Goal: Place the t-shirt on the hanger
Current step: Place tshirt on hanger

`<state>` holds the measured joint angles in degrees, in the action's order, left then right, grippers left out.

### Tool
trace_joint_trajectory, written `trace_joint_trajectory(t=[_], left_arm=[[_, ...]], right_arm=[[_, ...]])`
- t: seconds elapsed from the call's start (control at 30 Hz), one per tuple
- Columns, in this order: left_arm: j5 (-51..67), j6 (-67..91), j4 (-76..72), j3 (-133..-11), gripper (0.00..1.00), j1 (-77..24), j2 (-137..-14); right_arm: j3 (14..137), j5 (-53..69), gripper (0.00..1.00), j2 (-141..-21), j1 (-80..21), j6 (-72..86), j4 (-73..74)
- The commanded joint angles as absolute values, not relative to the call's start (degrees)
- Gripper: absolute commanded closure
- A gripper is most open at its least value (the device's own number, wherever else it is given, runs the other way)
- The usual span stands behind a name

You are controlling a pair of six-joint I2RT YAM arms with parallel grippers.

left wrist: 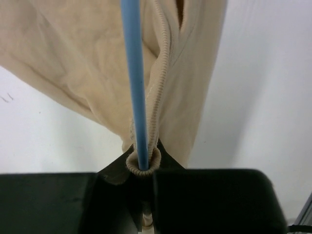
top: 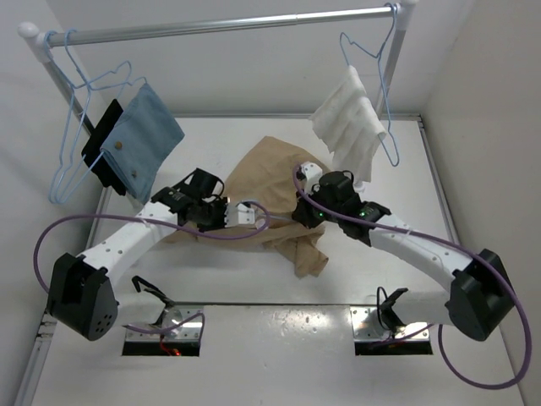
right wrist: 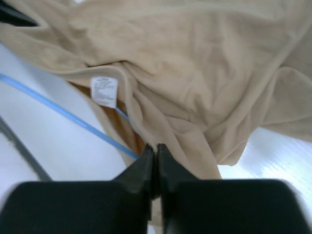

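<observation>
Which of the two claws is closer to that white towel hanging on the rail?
Right. The right gripper pinches the t-shirt just below the white towel; the left gripper, clamping collar and hanger, sits farther left.

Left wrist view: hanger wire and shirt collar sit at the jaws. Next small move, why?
Probably the right gripper, shut on a fold of the t-shirt, should draw the cloth a little further along the hanger. The left gripper pins it and the ribbed collar together, anchoring that end.
</observation>
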<state>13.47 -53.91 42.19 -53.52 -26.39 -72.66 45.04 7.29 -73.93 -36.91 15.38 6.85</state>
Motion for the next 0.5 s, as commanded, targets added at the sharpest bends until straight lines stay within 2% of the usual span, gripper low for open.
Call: trace_joint_trajectory(t=[0.0,0.1,0.13,0.23,0.33,0.47], left_arm=[[20.9,-54.5,43.4,-55.2,1.00,-26.9,-69.5],[23.3,-53.3,43.4,-57.5,1.00,-26.9,-69.5],[24.5,-53.3,43.4,-58.0,1.00,-26.9,-70.3],[27.0,-52.4,43.4,-59.2,1.00,-26.9,-70.9],[28.6,-52.4,43.4,-59.2,1.00,-26.9,-70.9],[29.7,-51.7,43.4,-59.7,1.00,-26.4,-70.9]], right_arm=[[46.9,12.9,0.89,-68.9,-37.3,11.3,8.0],[49.7,13.6,0.67,-67.8,-37.3,8.9,13.4],[50.4,14.1,0.56,-67.0,-37.3,7.9,15.0],[53.1,14.7,0.42,-65.2,-37.3,4.3,20.6],[55.5,16.3,0.36,-64.1,-37.3,1.4,23.0],[55.3,22.1,0.33,-64.6,-37.3,0.8,21.5]])
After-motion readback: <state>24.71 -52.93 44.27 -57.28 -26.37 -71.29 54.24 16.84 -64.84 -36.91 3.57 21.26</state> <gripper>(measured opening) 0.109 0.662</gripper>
